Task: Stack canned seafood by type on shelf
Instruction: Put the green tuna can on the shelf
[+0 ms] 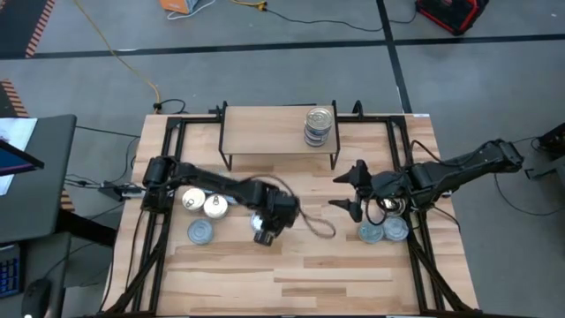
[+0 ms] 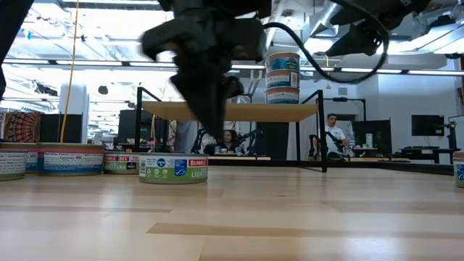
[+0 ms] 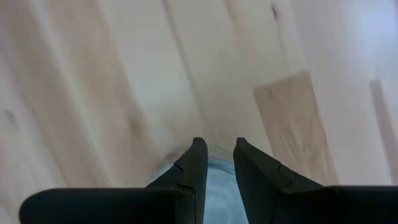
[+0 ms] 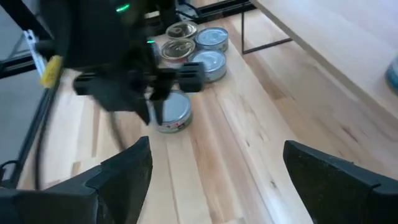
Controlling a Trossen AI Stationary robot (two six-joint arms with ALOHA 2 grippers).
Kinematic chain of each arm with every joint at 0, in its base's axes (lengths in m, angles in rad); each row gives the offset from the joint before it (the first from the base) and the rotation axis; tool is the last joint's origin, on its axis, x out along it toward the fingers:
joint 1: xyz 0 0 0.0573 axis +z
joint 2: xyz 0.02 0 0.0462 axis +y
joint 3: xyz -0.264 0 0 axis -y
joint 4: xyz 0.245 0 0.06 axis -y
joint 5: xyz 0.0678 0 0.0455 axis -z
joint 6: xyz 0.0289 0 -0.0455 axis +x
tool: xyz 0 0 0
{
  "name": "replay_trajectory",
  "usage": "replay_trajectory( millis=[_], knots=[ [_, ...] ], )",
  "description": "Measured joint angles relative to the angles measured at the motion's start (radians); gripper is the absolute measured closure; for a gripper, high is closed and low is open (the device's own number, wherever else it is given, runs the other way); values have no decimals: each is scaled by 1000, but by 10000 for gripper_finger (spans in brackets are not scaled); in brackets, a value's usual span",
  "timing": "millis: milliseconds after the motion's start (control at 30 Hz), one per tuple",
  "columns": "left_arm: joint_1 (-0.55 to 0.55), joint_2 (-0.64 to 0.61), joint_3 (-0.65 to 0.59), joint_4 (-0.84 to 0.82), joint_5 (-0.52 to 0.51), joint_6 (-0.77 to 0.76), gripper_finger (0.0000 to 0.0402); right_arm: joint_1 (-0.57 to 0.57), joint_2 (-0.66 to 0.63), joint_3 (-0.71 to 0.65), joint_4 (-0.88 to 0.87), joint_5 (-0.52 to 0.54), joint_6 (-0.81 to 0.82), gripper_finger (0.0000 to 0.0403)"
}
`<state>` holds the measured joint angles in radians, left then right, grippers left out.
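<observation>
My left gripper [image 1: 265, 227] points down over one tin [image 1: 262, 238] near the table's middle. That tin [image 2: 174, 169] lies flat on the table and has a mostly green label. In the left wrist view the fingers [image 3: 198, 163] stand almost together, with the tin's bluish top [image 3: 219, 186] showing in the narrow gap. The shelf [image 1: 265, 132] stands at the far side and carries a stack of blue-labelled tins [image 1: 319, 126]. My right gripper [image 1: 339, 191] waits open, off the table, to the right of the middle. My left gripper comes at the tin from above, its fingertips [image 2: 212, 141] over the tin's rim on the side toward the table's right. The tin rests flat on the wood. I cannot tell whether the fingers touch it.
Two gold-topped tins [image 1: 203, 202] and three bluish tins [image 1: 201, 232] lie left of the middle. Three more tins [image 1: 383, 230] sit under the right arm. The left arm's cable [image 1: 318, 225] curls in the air beside the left gripper. Bare wood lies along the near edge.
</observation>
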<state>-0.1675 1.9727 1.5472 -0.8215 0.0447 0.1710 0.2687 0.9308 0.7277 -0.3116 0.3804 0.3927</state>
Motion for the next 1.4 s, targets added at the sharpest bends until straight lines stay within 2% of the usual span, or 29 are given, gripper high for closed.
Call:
replay_trajectory(
  millis=[100, 300, 500, 900, 1067, 1233, 1400],
  knots=[
    [-50, -2, -31, 24, -79, -15, 331, 8, -3, 0, -1, 25, 0, 21],
    [-119, -2, -63, 18, -194, -139, 331, 8, -3, 0, 1, 46, 2, 21],
    [-196, -2, -64, -9, -417, -269, 330, 8, -3, 0, 15, 49, 5, 21],
    [-279, 2, -68, -24, -469, -451, 277, 12, 26, 0, 66, 49, 2, 21],
    [-287, 5, -168, 29, -516, -482, 271, 12, 41, 0, 105, 49, 1, 21],
    [-297, 3, -240, 59, -648, -486, 282, 12, 41, 0, 131, 49, -7, 21],
    [-317, 4, -285, 77, -730, -470, 330, 12, 41, 0, 142, 49, -8, 21]
  ],
)
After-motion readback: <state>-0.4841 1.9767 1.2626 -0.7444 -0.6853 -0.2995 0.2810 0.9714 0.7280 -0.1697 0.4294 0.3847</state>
